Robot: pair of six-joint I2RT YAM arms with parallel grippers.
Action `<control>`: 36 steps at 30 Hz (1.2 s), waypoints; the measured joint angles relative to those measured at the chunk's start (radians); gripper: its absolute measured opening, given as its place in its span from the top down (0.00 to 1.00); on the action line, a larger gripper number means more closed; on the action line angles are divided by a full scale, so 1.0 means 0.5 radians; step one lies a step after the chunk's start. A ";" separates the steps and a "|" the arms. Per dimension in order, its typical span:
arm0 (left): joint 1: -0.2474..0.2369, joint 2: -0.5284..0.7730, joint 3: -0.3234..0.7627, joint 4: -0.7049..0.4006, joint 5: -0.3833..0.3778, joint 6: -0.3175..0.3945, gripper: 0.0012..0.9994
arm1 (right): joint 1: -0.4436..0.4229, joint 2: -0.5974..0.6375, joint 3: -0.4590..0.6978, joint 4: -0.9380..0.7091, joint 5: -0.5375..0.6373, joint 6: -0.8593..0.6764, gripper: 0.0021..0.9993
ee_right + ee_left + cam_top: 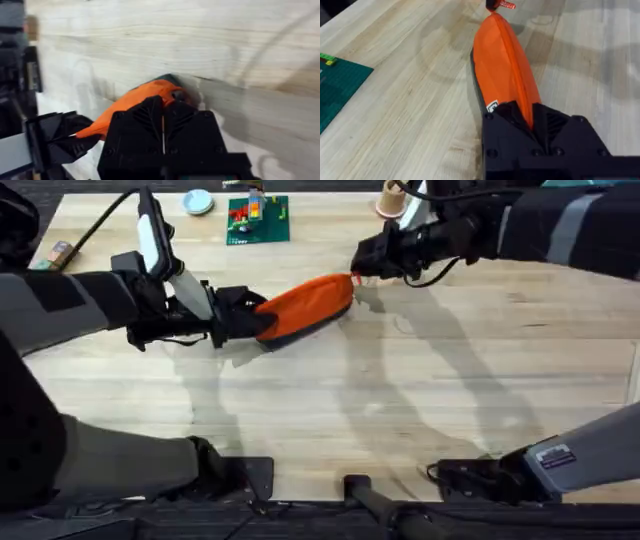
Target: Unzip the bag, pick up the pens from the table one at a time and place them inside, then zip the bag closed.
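Orange bag zipped, each end in a tool's pinch.

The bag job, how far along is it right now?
No pens lie on the table, so loading looks done. In hand: the left gripper clamps one end of the bag, and the right gripper pinches the other end, apparently at the zipper pull. Left: confirming it's zipped, then releasing.

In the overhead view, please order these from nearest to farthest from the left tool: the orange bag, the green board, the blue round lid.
1. The orange bag, held in the left tool.
2. The green board, far side.
3. The blue round lid, far edge.
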 joint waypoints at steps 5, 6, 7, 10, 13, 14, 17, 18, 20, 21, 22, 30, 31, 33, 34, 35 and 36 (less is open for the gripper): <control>-0.008 0.000 -0.001 0.005 0.002 0.002 0.96 | -0.002 0.000 0.001 -0.086 0.101 -0.015 0.97; -0.008 0.000 -0.001 0.005 0.002 0.002 0.96 | -0.002 0.000 0.001 -0.088 0.114 -0.019 0.97; -0.008 0.000 -0.001 0.005 0.002 0.002 0.96 | -0.002 0.000 0.001 -0.092 0.133 -0.021 0.97; -0.008 0.000 -0.001 0.005 0.002 0.002 0.96 | -0.002 0.000 0.001 -0.096 0.158 -0.026 0.97; -0.008 0.000 -0.001 0.005 0.002 0.002 0.96 | -0.002 0.009 0.001 -0.095 0.170 -0.018 0.97; -0.008 0.000 -0.001 0.005 0.002 0.002 0.96 | -0.002 0.021 0.001 -0.091 0.175 -0.015 0.97; -0.008 0.000 -0.001 0.005 0.002 0.002 0.96 | -0.002 0.083 0.004 -0.085 0.185 0.007 0.97; -0.008 0.000 -0.001 0.005 0.002 0.002 0.96 | -0.002 0.113 0.005 -0.084 0.189 0.015 0.97; -0.011 0.000 -0.002 0.005 0.002 0.002 0.96 | -0.001 0.165 0.013 -0.087 0.181 0.025 0.97; -0.012 0.000 -0.002 0.005 0.002 0.002 0.96 | -0.001 0.181 0.019 -0.090 0.180 0.028 0.97; -0.013 0.000 -0.002 0.005 0.001 0.002 0.96 | -0.001 0.193 0.026 -0.093 0.177 0.032 0.97; -0.013 0.000 -0.002 0.005 0.001 0.002 0.96 | -0.001 0.198 0.040 -0.100 0.175 0.034 0.97; -0.013 0.000 -0.002 0.005 0.001 0.002 0.96 | -0.001 0.198 0.040 -0.100 0.175 0.034 0.97; -0.013 0.000 -0.002 0.005 0.001 0.002 0.96 | -0.002 0.198 0.040 -0.099 0.174 0.034 0.97; -0.013 0.000 -0.002 0.005 0.001 0.002 0.96 | -0.002 0.198 0.040 -0.099 0.174 0.037 0.96; -0.013 0.000 -0.002 0.005 0.000 0.002 0.96 | -0.002 0.197 0.040 -0.100 0.184 0.039 0.87; -0.013 0.000 -0.002 0.004 -0.001 0.002 0.96 | -0.007 0.196 0.040 -0.109 0.233 0.033 0.71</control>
